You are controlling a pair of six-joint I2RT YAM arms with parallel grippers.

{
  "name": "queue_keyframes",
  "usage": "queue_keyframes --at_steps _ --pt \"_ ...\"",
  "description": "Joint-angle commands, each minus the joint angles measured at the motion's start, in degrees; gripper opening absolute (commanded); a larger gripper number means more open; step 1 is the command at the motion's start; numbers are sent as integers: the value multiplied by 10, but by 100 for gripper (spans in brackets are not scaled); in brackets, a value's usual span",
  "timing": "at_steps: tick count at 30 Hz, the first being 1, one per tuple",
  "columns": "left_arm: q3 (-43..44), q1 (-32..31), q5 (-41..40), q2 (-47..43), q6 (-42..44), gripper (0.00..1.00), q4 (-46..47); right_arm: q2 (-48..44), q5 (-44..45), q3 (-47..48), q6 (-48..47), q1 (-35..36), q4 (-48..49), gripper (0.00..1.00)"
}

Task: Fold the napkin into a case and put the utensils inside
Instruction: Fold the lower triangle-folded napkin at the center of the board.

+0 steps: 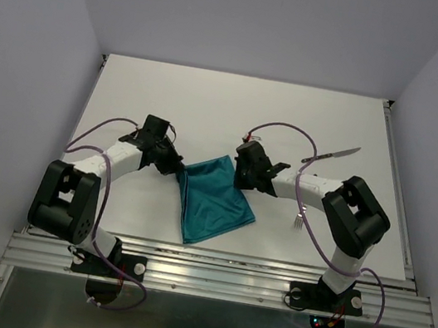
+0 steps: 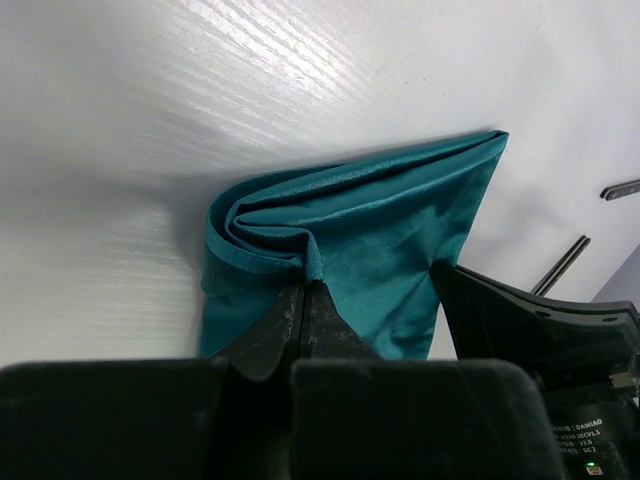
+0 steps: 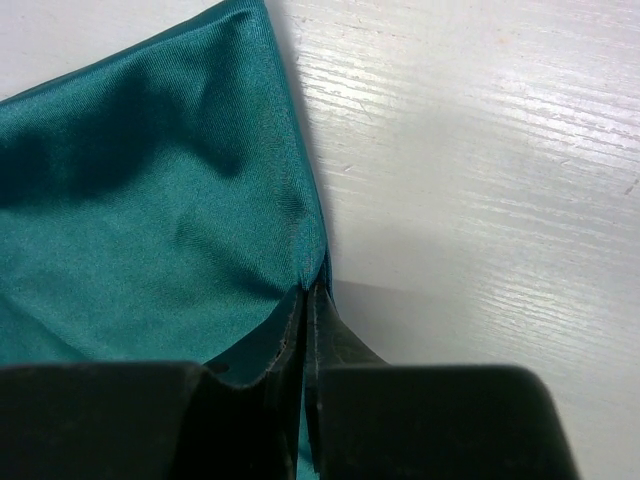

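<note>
Top external view; items are listed from the near edge of the white table [image 1: 212, 104] outward, each placed against the napkin.

1. Teal blue-green soft cloth napkin [image 1: 215, 199]: lies on the table about midway between the two arms. It is doubled over into a skewed four-sided panel with one corner pointing toward the near edge. Stacked layers show along one side in the left wrist view. It is wide, not a narrow pouch.

2. Small slim silver fork [image 1: 299, 221]: on the table well to the right of the napkin and apart from it. Only its tined end peeks out from under the right forearm [image 1: 316, 185].

3. Left gripper [image 1: 177, 165]: at the napkin's far left corner, fingers pressed together with a pinch of cloth between them (bunched folds curl just ahead of the tips).

4. Right gripper [image 1: 240, 173]: partway along the napkin's right edge, fingers likewise clamped onto the cloth edge.

5. Small knife with dark handle and silver blade [image 1: 331, 156]: beyond the napkin and to its right, well apart, lying slantwise.

Status, as judged: folding is under way, with at least one fold made and the far left corner and right edge held for another. Remaining: narrowing the cloth to a fork-length case, then inserting fork and knife, neither of which touches the cloth.
</note>
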Motion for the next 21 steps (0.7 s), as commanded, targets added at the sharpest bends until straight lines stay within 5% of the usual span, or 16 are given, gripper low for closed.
queue_keyframes --at_steps 1,21 --pt "30 -4 -4 11 -13 0 7 23 -20 -12 -2 0 -4 4" --pt "68 -6 -17 77 -33 0 13 36 -52 -32 3 0 9 3"
